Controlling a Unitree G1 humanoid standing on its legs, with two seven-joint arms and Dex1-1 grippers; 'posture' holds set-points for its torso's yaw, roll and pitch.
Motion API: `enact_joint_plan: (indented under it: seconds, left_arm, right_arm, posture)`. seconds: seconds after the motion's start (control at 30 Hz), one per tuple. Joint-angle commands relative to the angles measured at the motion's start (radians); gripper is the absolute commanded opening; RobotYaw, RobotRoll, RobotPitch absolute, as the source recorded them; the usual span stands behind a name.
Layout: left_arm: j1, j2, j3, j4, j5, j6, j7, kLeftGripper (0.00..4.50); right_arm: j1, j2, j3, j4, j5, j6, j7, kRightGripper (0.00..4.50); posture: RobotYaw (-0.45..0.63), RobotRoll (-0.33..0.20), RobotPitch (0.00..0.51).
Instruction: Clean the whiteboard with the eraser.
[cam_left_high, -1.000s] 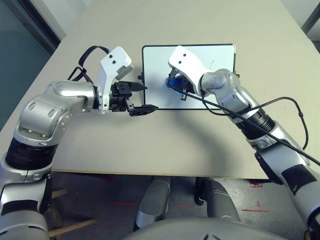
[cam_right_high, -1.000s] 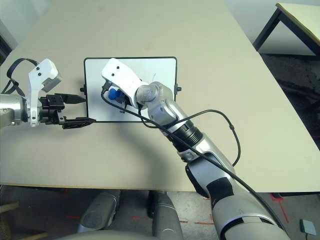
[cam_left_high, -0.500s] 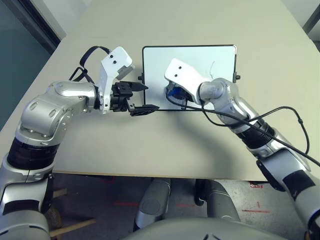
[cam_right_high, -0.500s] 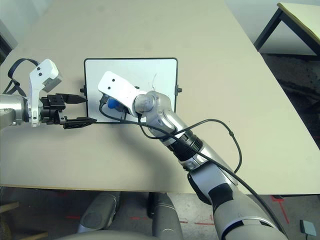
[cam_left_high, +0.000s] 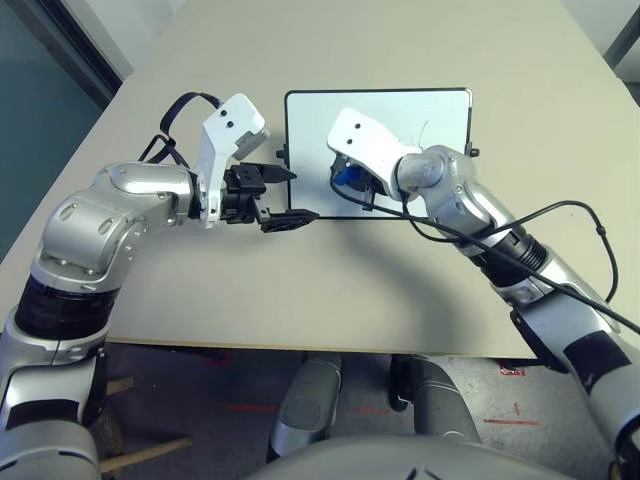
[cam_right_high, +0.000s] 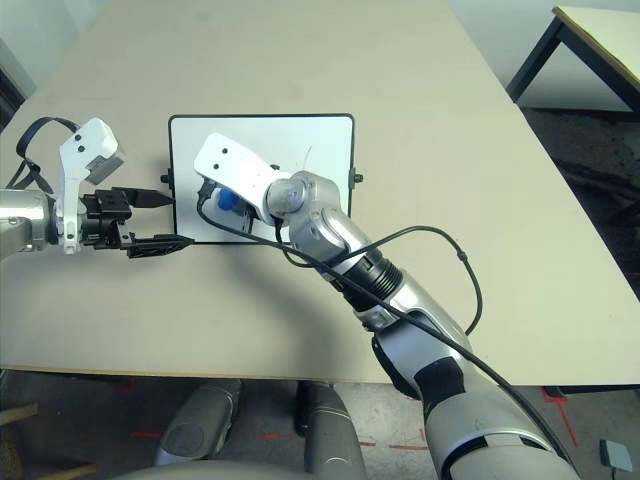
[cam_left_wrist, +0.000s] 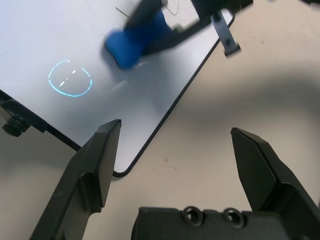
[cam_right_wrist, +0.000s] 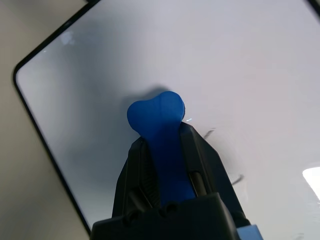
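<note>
- Head camera: I see the rectangular white whiteboard with its thin black frame (cam_left_high: 378, 152) lying flat on the beige table (cam_left_high: 330, 290). My right gripper (cam_left_high: 347, 176) is over the board's left half, pinching the small bright blue eraser block (cam_left_high: 344, 178). My left gripper (cam_left_high: 280, 195) waits just beside the board's left edge, fingers spread, holding nothing
- Left wrist camera: the two black fingers (cam_left_wrist: 92, 175) stand wide apart over the board's rounded corner. The eraser (cam_left_wrist: 134, 42) rests on the white surface, and faint strokes remain near it
- Right wrist camera: the fingers (cam_right_wrist: 135, 175) are clamped tight on the eraser (cam_right_wrist: 159, 131), whose tip meets the board (cam_right_wrist: 240, 65). A few thin marks show beside it. I judge the wiping is under way, with faint scribbles towards the right side left to clear
</note>
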Motion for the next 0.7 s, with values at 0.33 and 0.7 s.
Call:
enact_joint_plan:
  seconds: [0.33, 0.7]
  left_arm:
    - [0.012, -0.002, -0.011, -0.001, -0.003, -0.001, -0.004, 4.5]
    - [0.006, -0.005, -0.02, 0.016, 0.005, -0.015, -0.012, 4.5]
  right_arm:
    - [0.119, -0.02, 0.017, -0.038, -0.008, 0.1, 0.002, 0.81]
    - [0.106, -0.042, -0.023, -0.013, -0.008, 0.097, -0.003, 0.81]
  posture:
    - [0.2, 0.0, 0.19]
    - [0.19, 0.0, 0.189]
